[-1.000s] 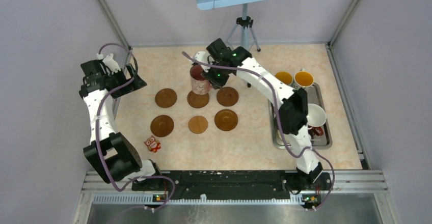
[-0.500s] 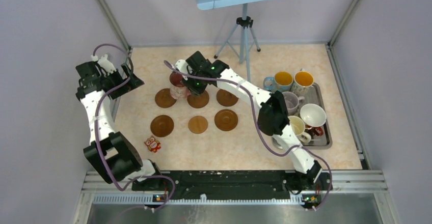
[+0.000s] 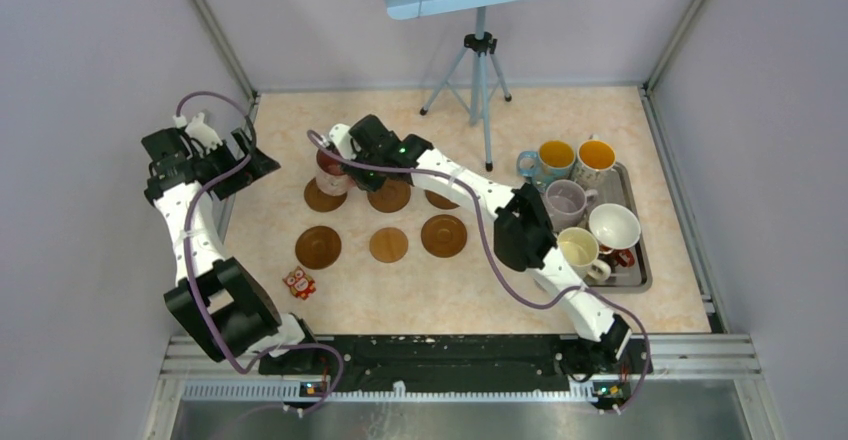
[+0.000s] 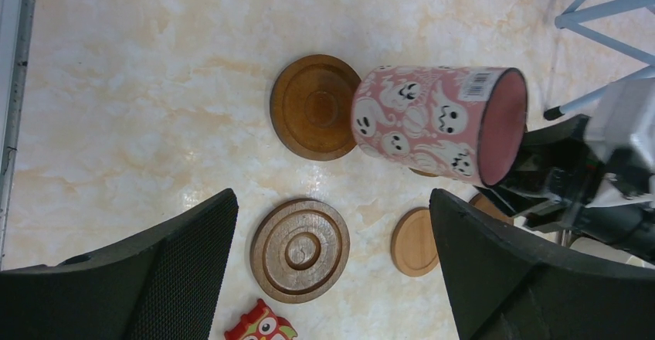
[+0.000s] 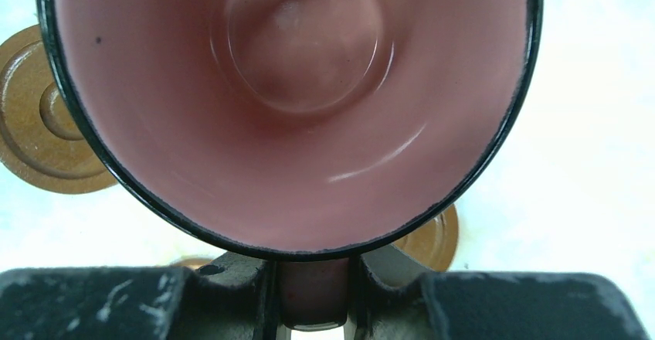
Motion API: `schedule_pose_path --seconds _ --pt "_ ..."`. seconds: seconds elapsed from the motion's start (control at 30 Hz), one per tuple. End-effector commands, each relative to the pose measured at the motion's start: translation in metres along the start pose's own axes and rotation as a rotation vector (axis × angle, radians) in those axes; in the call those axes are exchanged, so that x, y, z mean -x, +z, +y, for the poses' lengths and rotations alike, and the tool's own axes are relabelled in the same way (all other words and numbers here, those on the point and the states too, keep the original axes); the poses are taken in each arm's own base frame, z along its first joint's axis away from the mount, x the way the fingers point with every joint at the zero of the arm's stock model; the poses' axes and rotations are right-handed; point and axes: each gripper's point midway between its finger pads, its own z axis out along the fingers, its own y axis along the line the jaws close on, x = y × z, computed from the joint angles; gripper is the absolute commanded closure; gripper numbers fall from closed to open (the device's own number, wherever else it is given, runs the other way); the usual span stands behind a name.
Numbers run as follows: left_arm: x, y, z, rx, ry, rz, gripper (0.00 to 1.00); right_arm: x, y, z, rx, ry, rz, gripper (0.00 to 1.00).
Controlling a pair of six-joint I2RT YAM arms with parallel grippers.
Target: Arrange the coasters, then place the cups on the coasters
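My right gripper [image 3: 352,158] is shut on the handle of a pink ghost-print cup [image 3: 330,170], whose pink inside [image 5: 293,100] fills the right wrist view. The cup [image 4: 432,124] hangs by the right edge of the back-left coaster [image 3: 321,198]; I cannot tell if they touch. Other dark coasters lie at back middle [image 3: 389,196], front left [image 3: 318,247] and front right [image 3: 443,235]; a lighter coaster [image 3: 388,245] lies at front middle. My left gripper [image 3: 245,158] stands open at the far left, its fingers wide to the left of the back-left coaster.
A steel tray [image 3: 634,278] at the right holds a lavender cup [image 3: 566,200], a white-inside cup [image 3: 613,228] and a cream cup [image 3: 580,250]; two orange-inside cups [image 3: 556,155] stand at its back. A red owl figure [image 3: 298,282] sits front left. A tripod [image 3: 480,70] stands behind.
My right arm has carried the pink cup leftward from above the back-middle coaster to the back-left one. The left arm has drifted slightly left, still open.
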Motion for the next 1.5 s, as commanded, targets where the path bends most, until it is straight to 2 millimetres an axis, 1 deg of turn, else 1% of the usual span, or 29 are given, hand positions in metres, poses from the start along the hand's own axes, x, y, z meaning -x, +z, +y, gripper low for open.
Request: schedule_pose_path --seconds 0.0,0.13,0.23,0.43,0.57,0.97,1.2,1.47 --pt "0.011 -0.011 -0.013 -0.043 0.033 -0.057 0.01 0.068 -0.009 -0.002 -0.041 -0.010 -0.227 1.00" --pt "0.012 -0.014 -0.012 -0.039 0.040 -0.068 0.01 0.071 -0.003 0.004 -0.025 -0.020 -0.244 0.98" --pt "0.013 -0.015 -0.012 -0.046 0.036 -0.071 0.01 0.069 0.002 0.008 -0.022 -0.026 -0.242 0.97" --pt "0.012 -0.016 -0.013 -0.055 0.034 -0.072 0.01 0.067 0.010 0.009 -0.023 -0.028 -0.246 0.96" --pt "0.012 -0.017 -0.013 -0.055 0.038 -0.075 0.01 0.063 0.015 0.011 -0.016 -0.031 -0.240 0.93" --pt "0.010 -0.017 -0.015 -0.076 0.029 -0.066 0.01 0.054 0.028 0.015 -0.005 -0.032 -0.229 0.92" --pt "0.010 -0.017 -0.015 -0.079 0.027 -0.066 0.01 0.051 0.031 0.017 0.003 -0.029 -0.221 0.88" --pt "0.010 -0.018 -0.015 -0.080 0.029 -0.068 0.01 0.052 0.031 0.020 0.005 -0.036 -0.227 0.81"
